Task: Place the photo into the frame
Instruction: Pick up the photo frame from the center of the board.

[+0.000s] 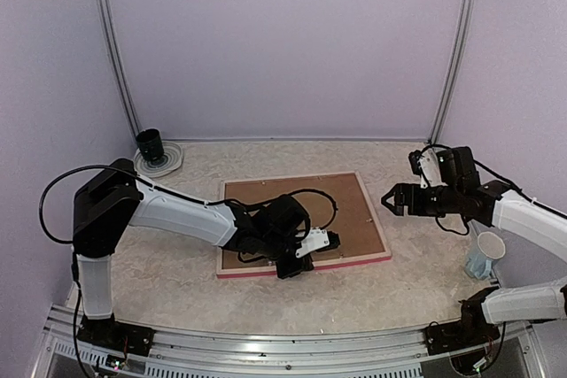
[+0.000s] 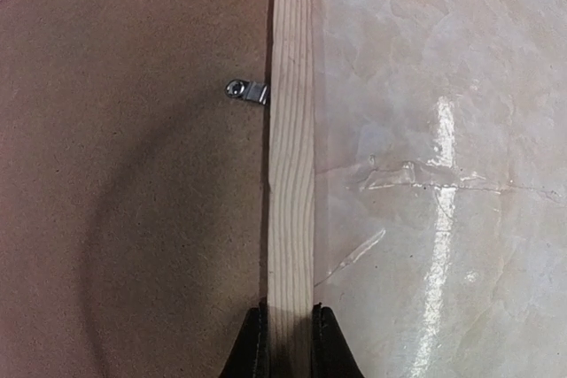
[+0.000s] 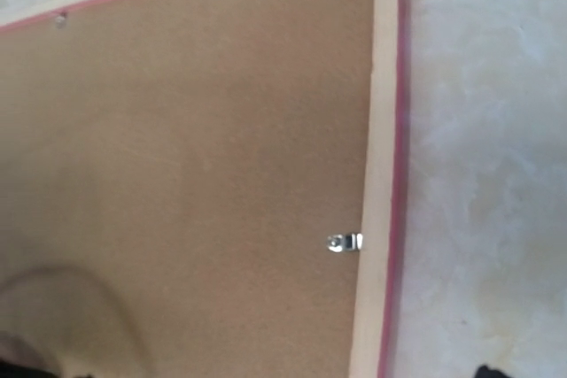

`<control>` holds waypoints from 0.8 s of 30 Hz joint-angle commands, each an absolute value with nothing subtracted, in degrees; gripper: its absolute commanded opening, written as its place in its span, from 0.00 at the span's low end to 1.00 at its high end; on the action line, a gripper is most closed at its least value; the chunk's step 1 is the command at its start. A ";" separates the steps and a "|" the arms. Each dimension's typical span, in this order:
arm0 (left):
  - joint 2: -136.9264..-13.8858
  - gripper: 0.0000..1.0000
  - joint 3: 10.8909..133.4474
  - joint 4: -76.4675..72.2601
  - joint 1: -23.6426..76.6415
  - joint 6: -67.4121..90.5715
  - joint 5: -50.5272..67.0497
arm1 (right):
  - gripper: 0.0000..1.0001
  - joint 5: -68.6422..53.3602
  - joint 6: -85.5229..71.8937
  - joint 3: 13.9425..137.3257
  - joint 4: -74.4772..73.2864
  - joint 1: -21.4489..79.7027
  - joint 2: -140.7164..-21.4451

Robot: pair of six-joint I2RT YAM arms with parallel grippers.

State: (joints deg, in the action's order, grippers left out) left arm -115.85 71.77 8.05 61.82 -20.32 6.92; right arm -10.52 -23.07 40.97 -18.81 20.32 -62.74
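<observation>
Two grippers are near the frame (image 1: pixel 376 219), which lies face down on the table (image 1: pixel 168 263) with the brown backing board (image 1: pixel 345 210) in it; the photo cannot be seen, so I think the step is grabbing the frame to lift or turn it. The left gripper (image 2: pixel 290 343) is pinched tight on the frame's pale wood near edge, and the right gripper (image 1: pixel 391 199) hangs wide apart beside the right edge, holding nothing. Next comes a slow, gentle lift, I think, so the thin wood does not slip out.
</observation>
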 commanded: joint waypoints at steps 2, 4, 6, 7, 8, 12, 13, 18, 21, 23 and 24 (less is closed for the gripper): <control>-109.46 0.00 74.30 13.12 60.51 -16.33 6.61 | 0.93 -12.92 -23.39 39.46 -17.40 19.78 -59.20; -106.75 0.00 74.35 13.28 60.62 -16.47 8.04 | 0.93 -14.30 -25.01 39.02 -17.26 19.78 -59.34; -103.64 0.00 74.49 13.54 60.57 -16.84 9.04 | 0.93 -16.60 -26.56 38.63 -16.88 19.58 -60.33; -102.28 0.00 74.60 13.73 60.70 -17.14 9.52 | 0.93 -17.84 -27.53 38.46 -16.74 19.36 -60.97; -100.79 0.00 74.62 13.90 60.75 -17.47 9.83 | 0.93 -19.07 -28.50 38.18 -16.42 19.07 -61.65; -97.80 0.00 75.13 15.74 61.29 -18.76 10.04 | 0.93 -27.37 -32.52 36.45 -13.05 17.36 -64.00; -97.46 0.00 75.30 16.41 61.41 -19.07 9.96 | 0.93 -30.13 -33.70 36.01 -11.83 16.45 -64.44; -96.40 0.00 75.83 18.23 62.92 -20.23 9.99 | 0.91 -43.58 -42.55 33.77 -3.99 12.89 -65.96; -96.24 0.00 76.33 18.90 63.12 -20.73 9.53 | 0.90 -51.46 -49.98 31.99 2.87 12.40 -67.38; -96.08 0.00 76.62 19.22 63.11 -20.90 9.16 | 0.89 -54.69 -55.12 30.15 7.92 12.39 -67.83; -96.00 0.00 76.72 19.34 63.11 -20.99 9.00 | 0.89 -55.68 -57.51 28.75 10.11 12.39 -67.78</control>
State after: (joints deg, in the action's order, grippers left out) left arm -98.91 73.38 22.46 62.78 -18.48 9.58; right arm -44.21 -45.41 32.27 -1.91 12.99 -67.20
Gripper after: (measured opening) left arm 0.103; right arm 0.895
